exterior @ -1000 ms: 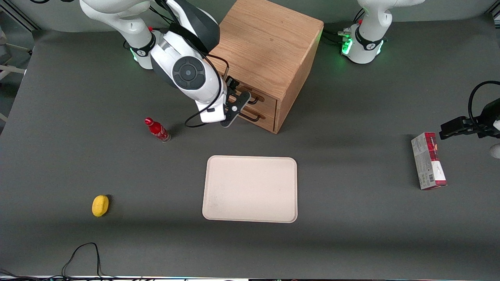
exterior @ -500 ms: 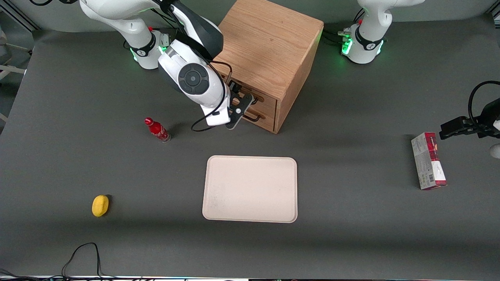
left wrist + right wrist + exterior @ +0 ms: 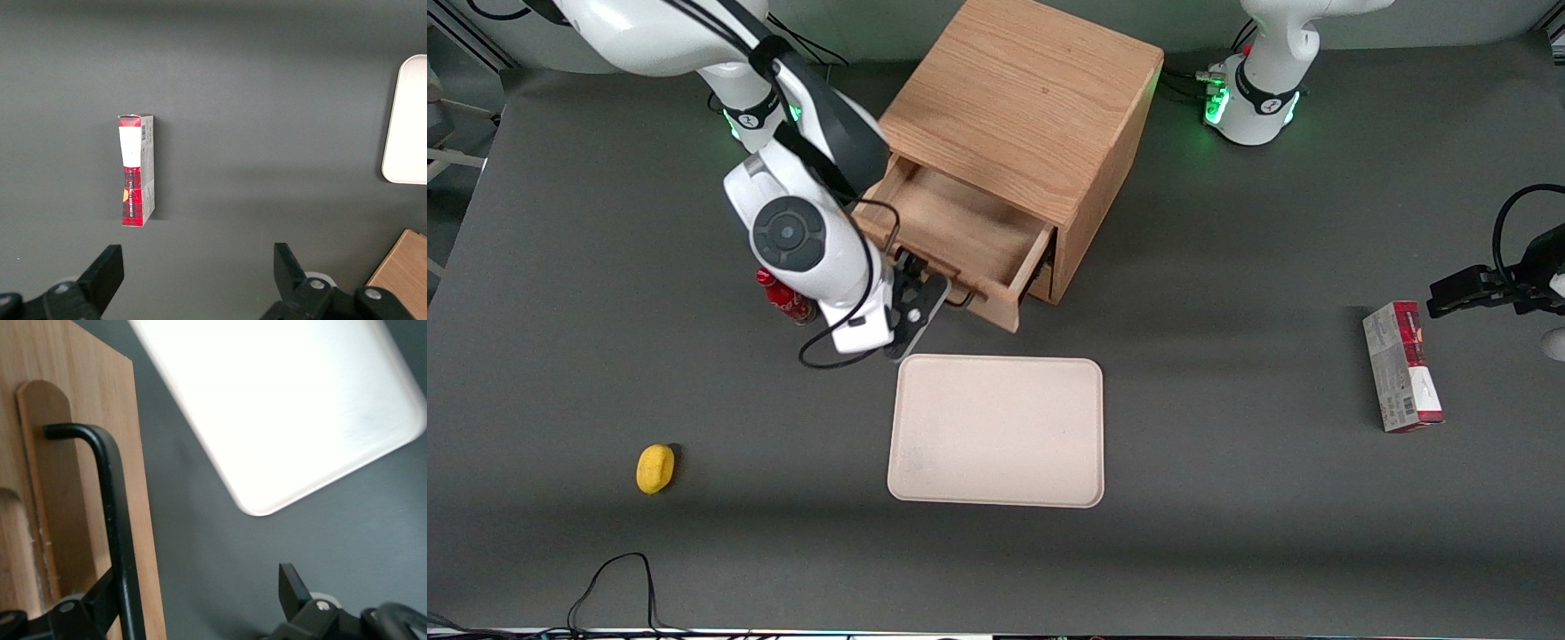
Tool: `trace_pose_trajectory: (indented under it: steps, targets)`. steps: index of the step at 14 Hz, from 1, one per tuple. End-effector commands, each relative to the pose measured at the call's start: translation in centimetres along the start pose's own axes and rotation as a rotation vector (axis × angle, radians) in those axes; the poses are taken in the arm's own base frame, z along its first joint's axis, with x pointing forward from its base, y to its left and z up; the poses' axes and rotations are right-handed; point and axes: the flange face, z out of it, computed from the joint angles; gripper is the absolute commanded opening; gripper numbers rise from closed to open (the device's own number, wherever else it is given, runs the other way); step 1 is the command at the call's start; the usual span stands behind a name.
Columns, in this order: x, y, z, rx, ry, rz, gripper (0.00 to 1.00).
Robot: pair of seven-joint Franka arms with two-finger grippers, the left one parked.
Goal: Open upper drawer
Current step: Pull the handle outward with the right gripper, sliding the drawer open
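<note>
The upper drawer point(image 3: 960, 227) of the wooden cabinet point(image 3: 1032, 98) stands pulled well out, and its bare wood tray shows empty. My right gripper point(image 3: 923, 298) is at the drawer's front, nearer the front camera than the cabinet. In the right wrist view the gripper point(image 3: 197, 597) is open: one finger sits between the black wire handle point(image 3: 113, 500) and the drawer front point(image 3: 67, 453), the other stands well apart over the table. The lower drawer is almost wholly hidden under the open one.
A cream tray point(image 3: 996, 431) lies just in front of the open drawer, also in the right wrist view point(image 3: 280, 407). A red bottle point(image 3: 783, 300) stands beside my arm, partly hidden. A yellow fruit point(image 3: 655, 468) and a red-and-white box point(image 3: 1402, 366) lie on the table.
The upper drawer has slid out of the cabinet toward the front camera. My right gripper moved with the handle, away from the cabinet and toward the cream tray.
</note>
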Motion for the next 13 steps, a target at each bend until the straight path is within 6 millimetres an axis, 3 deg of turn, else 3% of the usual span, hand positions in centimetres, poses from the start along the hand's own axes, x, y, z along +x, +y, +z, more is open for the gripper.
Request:
trace_pose_trajectory:
  steps: [1,2,5,6,7,8,11,13]
  targets:
    - [0.7,2.3,-2.8,-0.074,0.028,-0.021,1.0]
    - [-0.5,4.0,-4.8,-0.119,0.026,0.008,1.0]
    - [-2.4,6.3,-11.8,-0.162,0.053,0.06,1.0]
    - [-4.1,8.3,-13.8,-0.187,0.087,0.116,1.0]
    - [-5.4,9.2,-15.6,-0.184,0.119,0.153,1.0]
    - [-8.5,10.8,-17.7,-0.176,0.132,0.216,1.0]
    - [-18.3,13.0,-18.5,-0.091,0.119,0.455,1.0]
    - [-22.5,12.3,-18.5,-0.07,0.109,0.72,1.0]
